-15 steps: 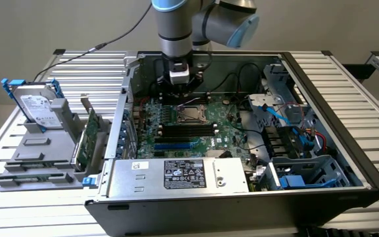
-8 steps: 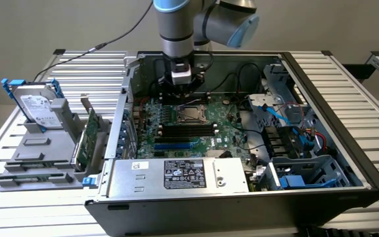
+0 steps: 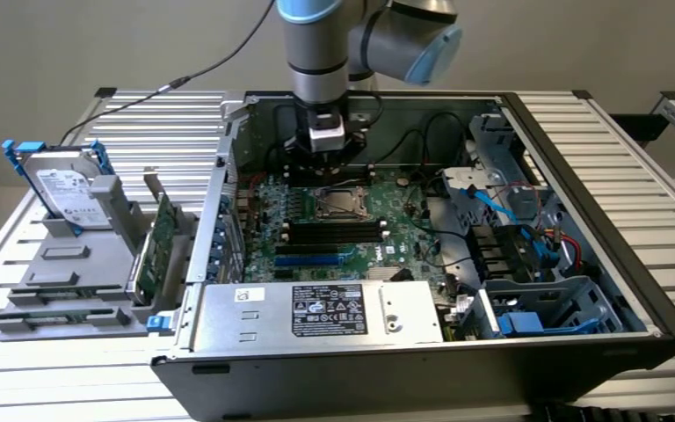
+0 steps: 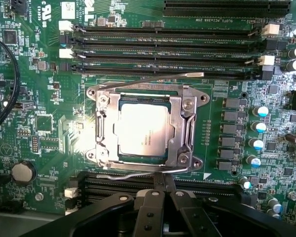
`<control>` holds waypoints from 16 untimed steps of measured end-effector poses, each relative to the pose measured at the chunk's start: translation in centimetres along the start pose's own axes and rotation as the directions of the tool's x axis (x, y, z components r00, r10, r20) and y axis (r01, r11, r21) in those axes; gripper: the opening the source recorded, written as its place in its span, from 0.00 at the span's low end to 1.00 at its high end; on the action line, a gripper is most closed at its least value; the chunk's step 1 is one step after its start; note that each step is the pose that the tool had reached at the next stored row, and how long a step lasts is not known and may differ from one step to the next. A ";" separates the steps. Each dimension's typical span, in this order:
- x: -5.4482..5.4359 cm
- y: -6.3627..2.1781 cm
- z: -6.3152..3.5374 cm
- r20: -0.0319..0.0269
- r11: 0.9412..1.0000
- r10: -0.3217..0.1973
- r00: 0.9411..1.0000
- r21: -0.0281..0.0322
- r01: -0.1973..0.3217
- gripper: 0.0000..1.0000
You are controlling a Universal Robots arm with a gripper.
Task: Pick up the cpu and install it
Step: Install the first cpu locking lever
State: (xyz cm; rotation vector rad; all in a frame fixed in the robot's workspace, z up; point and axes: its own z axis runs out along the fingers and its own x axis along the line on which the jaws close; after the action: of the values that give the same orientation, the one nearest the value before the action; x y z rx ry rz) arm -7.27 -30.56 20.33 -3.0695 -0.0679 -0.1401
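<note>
The cpu (image 4: 140, 129) lies flat in its socket on the green motherboard (image 4: 44, 123), with its dull silver top facing up towards the wrist camera. It is square, so no long axis stands out. Its edges run parallel to the black memory slots (image 4: 163, 52) beside it. A metal socket frame (image 4: 186, 129) with 4 corner screws surrounds it, and 2 thin wire levers run along opposite sides. The faint print on the chip's top cannot be read.

The gripper (image 4: 165, 180) has its 2 fingers pressed together with nothing between them. Their tips sit just beside the socket frame, over 1 wire lever.

In the exterior view the arm (image 3: 314, 53) reaches down into the open computer case (image 3: 596, 167), near the cpu (image 3: 340, 203). A black-and-white label (image 3: 328, 310) on the power supply carries text too small to read. White lettering on the motherboard is also unclear.
</note>
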 end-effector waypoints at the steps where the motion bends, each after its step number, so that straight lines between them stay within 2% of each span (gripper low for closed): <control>1: 0.1 0.01 0.02 0.000 1.000 -0.001 1.000 0.000 0.001 0.11; 16: 0.9 0.06 0.37 0.001 1.000 -0.004 1.000 -0.001 0.004 0.11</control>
State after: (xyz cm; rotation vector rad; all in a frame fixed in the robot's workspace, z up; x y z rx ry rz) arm -6.35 -30.56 20.04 -3.0705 -0.0745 -0.1396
